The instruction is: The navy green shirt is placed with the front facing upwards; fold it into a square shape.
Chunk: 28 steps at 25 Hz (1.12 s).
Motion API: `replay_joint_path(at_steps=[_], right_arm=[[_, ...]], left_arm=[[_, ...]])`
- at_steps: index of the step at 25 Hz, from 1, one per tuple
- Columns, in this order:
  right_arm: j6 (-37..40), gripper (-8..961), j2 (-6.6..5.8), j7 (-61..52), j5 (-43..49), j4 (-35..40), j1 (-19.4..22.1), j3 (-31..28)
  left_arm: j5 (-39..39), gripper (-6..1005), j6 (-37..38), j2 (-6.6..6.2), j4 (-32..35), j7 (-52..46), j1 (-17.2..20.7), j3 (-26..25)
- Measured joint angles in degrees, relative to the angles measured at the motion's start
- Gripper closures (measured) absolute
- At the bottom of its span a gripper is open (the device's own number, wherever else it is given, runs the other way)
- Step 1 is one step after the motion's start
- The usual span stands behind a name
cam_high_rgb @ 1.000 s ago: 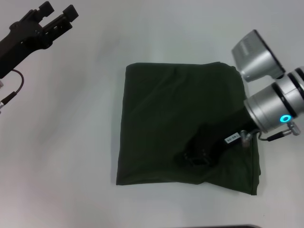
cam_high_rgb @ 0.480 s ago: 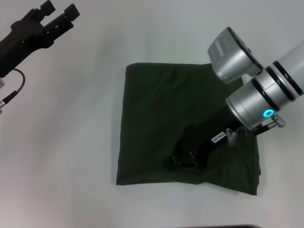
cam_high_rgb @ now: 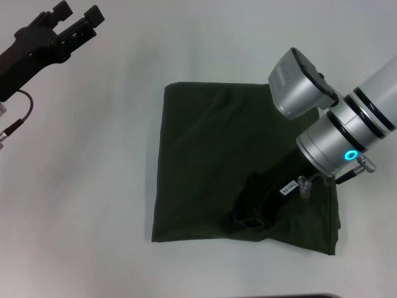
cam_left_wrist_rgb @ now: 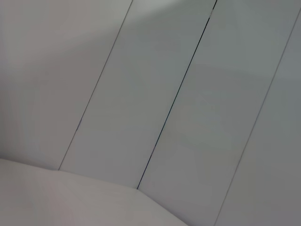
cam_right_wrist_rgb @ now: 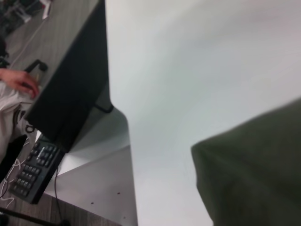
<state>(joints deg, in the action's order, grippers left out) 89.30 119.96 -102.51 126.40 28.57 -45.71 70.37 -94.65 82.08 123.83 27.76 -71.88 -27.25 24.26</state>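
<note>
Dark olive-green cotton fills the middle of the head view: the navy green shirt, already folded into a rough square, lies flat on the white table. Its long axis runs slightly more front-to-back than side-to-side, the near edge ragged and dipping toward the right corner. No chest lettering or collar tag shows on the upturned face. The right gripper, black against the dark cloth, presses down near the near edge of the shirt, just right of centre; how its fingers stand and whether they pinch cloth cannot be told. A small white label on its wrist carries print too small to read. The left gripper hangs over the bare table at the far left, well apart from the shirt, its two black fingers spread with a clear gap and holding nothing.

The left wrist view shows only pale grey wall panels with dark seams.

The right wrist view shows a rounded corner of the shirt on the white table, beside the table's edge, with a black keyboard beyond.
</note>
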Motion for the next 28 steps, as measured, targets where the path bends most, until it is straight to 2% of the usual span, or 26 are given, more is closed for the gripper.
replay_joint_path(at_steps=[17, 28], right_arm=[[-1.8, 917, -0.15, -3.2, 3.0, -0.2, 1.4, 0.1], [0.3, 911, -0.58, -1.7, 1.0, 5.8, 6.0, -1.7]], left_arm=[[0.0, 95, 0.0, 0.00, 0.0, 0.0, -0.1, 0.0], [0.0, 95, 0.0, -0.07, -0.5, 0.0, -0.3, 0.0]])
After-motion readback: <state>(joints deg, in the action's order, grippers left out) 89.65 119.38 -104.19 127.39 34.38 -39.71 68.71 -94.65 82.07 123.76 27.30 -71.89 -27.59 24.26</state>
